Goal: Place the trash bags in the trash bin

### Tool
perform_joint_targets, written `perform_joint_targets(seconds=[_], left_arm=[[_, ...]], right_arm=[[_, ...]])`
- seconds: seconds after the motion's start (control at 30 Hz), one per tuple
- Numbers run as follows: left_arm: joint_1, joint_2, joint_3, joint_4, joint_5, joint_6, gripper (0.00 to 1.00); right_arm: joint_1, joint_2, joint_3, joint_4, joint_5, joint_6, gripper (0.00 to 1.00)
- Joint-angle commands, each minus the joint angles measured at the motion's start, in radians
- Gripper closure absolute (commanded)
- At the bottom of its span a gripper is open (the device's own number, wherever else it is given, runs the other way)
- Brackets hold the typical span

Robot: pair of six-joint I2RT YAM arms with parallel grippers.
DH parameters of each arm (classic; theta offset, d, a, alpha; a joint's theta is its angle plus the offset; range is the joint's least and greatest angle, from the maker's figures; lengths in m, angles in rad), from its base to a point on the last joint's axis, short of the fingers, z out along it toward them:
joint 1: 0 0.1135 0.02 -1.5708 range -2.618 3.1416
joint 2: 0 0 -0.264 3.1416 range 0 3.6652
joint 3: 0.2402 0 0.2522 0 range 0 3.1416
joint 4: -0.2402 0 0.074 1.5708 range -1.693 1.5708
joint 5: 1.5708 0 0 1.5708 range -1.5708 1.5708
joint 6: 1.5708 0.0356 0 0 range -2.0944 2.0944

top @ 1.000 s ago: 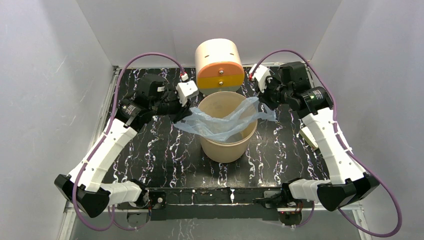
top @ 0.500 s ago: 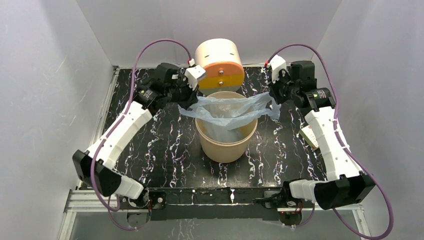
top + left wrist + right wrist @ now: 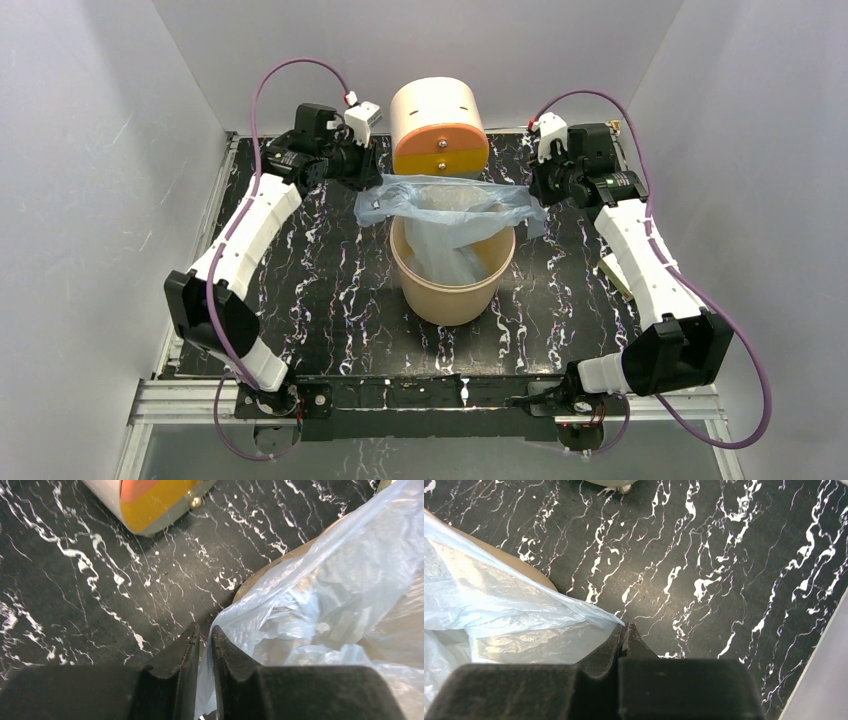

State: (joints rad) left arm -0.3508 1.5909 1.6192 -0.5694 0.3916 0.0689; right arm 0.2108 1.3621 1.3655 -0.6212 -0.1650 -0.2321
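Left claw (image 3: 374, 186) sits at the far-left side of the trash bin (image 3: 452, 292), just beside its rim. In the left wrist view the left claw (image 3: 202, 630) is nearly closed, with only a thin slit between the fingers. The edge of the trash bag (image 3: 325, 595) runs down into that slit, so it is pinching the film.

Right claw (image 3: 540, 196) is at the far-right side of the bin, raised above the surface (image 3: 320, 290). In the right wrist view the right claw (image 3: 623, 629) is fully closed, fingers pressed together. A corner of the trash bag (image 3: 499, 610) ends right at the fingertips, gripped there.

Trash bag (image 3: 450, 215) is pale blue, translucent and crinkly. It is stretched between the two claws across the far half of the bin mouth. Its middle sags down inside the bin, and the top edge and both corners are outside, above the rim. A bit of tan bin rim (image 3: 248, 584) shows under the film in the left wrist view, and also in the right wrist view (image 3: 526, 572).

The bin stands upright, about mid-surface. The cream cylinder (image 3: 438, 125) with the orange and yellow front stands just behind the bin; whether they touch can't be told. Its yellow edge and a knob show in the left wrist view (image 3: 155, 505).

The surface is black with white marbling.
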Motion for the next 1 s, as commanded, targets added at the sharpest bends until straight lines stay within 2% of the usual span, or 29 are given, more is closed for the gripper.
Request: perform_joint_targets(seconds=[0.0,0.1,0.2,0.37,0.47,0.6,0.7,0.8,0.97], left_arm=[[0.018,0.026,-0.015,-0.027,0.018,-0.044,0.79],[0.026,0.012,-0.072,0.023,-0.004,-0.062,0.78],[0.036,-0.013,-0.108,0.059,-0.053,-0.098,0.64],[0.05,-0.126,-0.12,0.136,-0.052,-0.13,0.51],[0.054,-0.211,-0.131,0.196,-0.03,-0.12,0.41],[0.054,-0.309,-0.203,0.282,0.082,-0.101,0.34],[0.054,-0.326,-0.225,0.256,0.153,-0.074,0.33],[0.053,-0.351,-0.255,0.247,0.273,-0.001,0.34],[0.054,-0.45,-0.367,0.252,0.485,0.184,0.34]], right_arm=[[-0.012,-0.012,-0.027,0.059,0.037,0.041,1.0],[-0.011,-0.011,-0.034,0.057,0.037,0.051,1.0],[-0.012,-0.008,-0.029,0.043,0.026,0.062,1.0],[-0.011,-0.037,0.002,0.032,-0.019,0.049,1.0],[-0.011,-0.086,0.004,0.041,-0.133,0.008,1.0],[-0.01,-0.195,-0.056,0.133,-0.293,-0.027,1.0],[-0.011,-0.247,-0.069,0.147,-0.384,-0.055,1.0],[-0.01,-0.253,-0.049,0.103,-0.377,-0.066,1.0],[-0.011,-0.223,-0.026,0.034,-0.265,-0.067,1.0]])
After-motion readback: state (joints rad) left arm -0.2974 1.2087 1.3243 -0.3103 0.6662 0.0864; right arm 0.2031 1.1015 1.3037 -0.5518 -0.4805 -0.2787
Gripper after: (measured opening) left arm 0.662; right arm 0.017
